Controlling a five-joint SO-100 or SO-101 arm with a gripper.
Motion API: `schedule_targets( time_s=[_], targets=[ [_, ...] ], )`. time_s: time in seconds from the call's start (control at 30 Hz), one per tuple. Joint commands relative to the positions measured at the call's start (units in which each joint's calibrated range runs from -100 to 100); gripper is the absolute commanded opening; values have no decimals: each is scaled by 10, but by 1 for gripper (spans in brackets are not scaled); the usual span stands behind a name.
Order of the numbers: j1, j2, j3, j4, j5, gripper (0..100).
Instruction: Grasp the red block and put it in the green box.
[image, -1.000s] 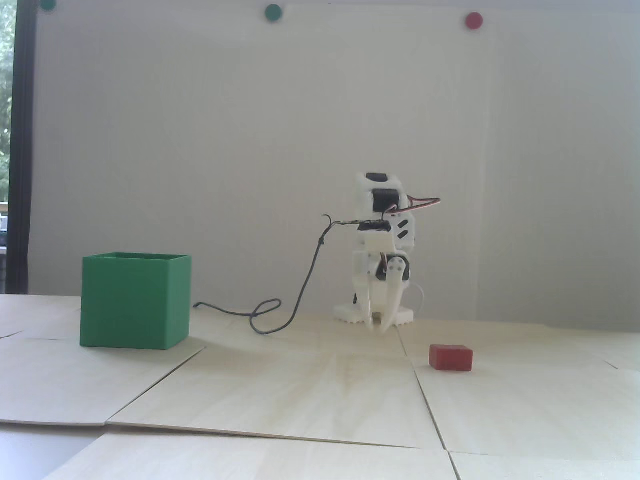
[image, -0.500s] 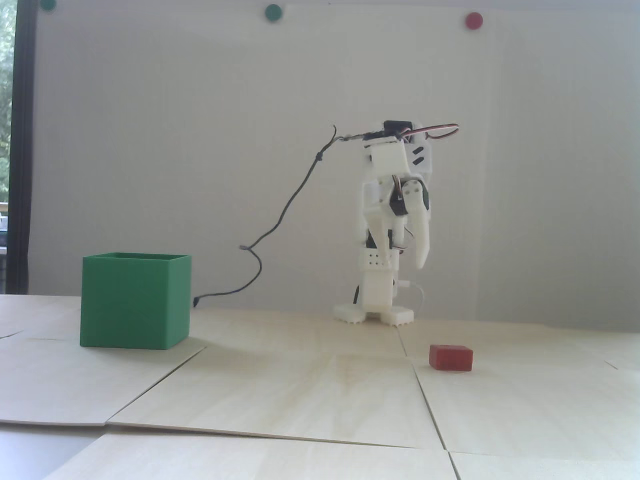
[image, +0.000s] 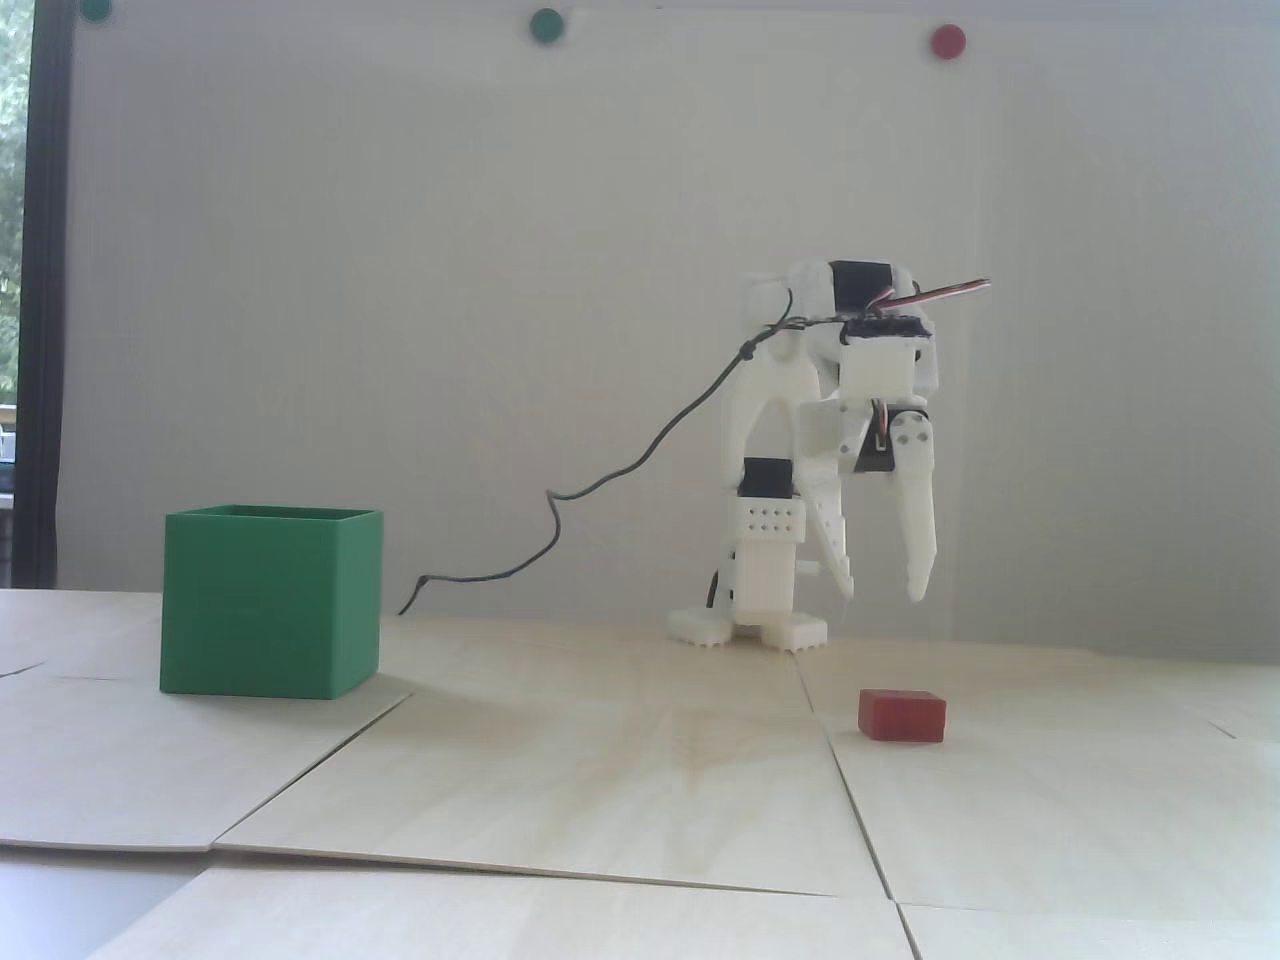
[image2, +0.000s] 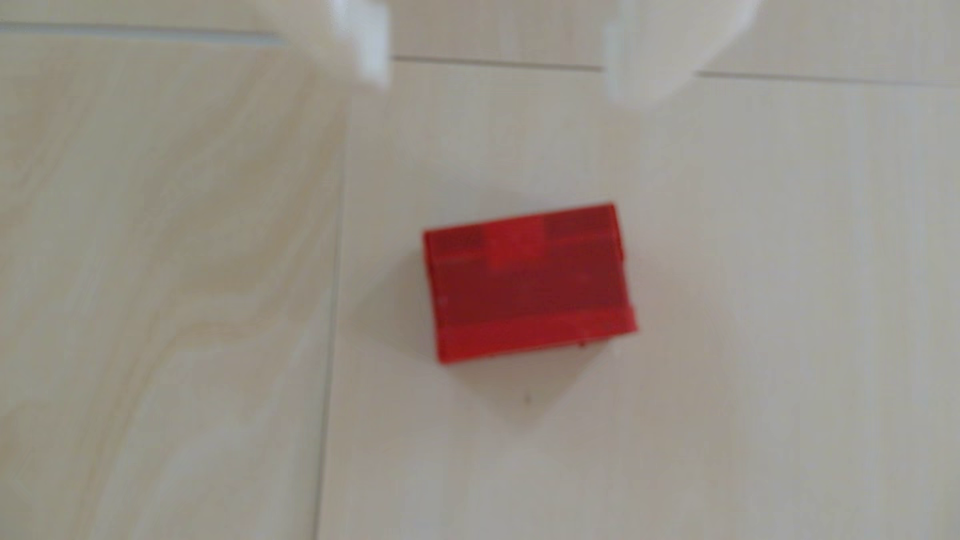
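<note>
Fingers (image: 918, 560) spread apart, tips pointing down, nothing between them. In the fixed view the gripper (image: 882, 598) hangs in the air above the table, clear of the surface. Wrist view shows the two white fingertips (image2: 366, 46) as blurred shapes at the top edge, a wide gap between them.

Red block (image: 902, 715) lies flat on the table (image: 620, 780), below the gripper and nearer the camera in the fixed view; not touched by either finger. In the wrist view the red block (image2: 529, 283) sits near frame centre, below the fingertips, slightly skewed, on a pale panel just right of a seam.

Arm (image: 800, 440): white, folded over at the top, standing on a toothed base at the back of the table. A dark cable (image: 640, 465) runs from its upper part down leftward to the table behind the box.

Green box (image: 270, 600) stands upright at the left of the fixed view, open top, well apart from block and arm.

White wall behind; two green dots (image: 546, 25) and one red dot (image: 947, 40) near the top edge.
</note>
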Motion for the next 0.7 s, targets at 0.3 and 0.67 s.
schedule_targets(
  time_s=[0.3,0.67],
  targets=[
    [-12,62,-71,-104,10,19],
    [-23,118,-127,-104,10,25]
  ],
)
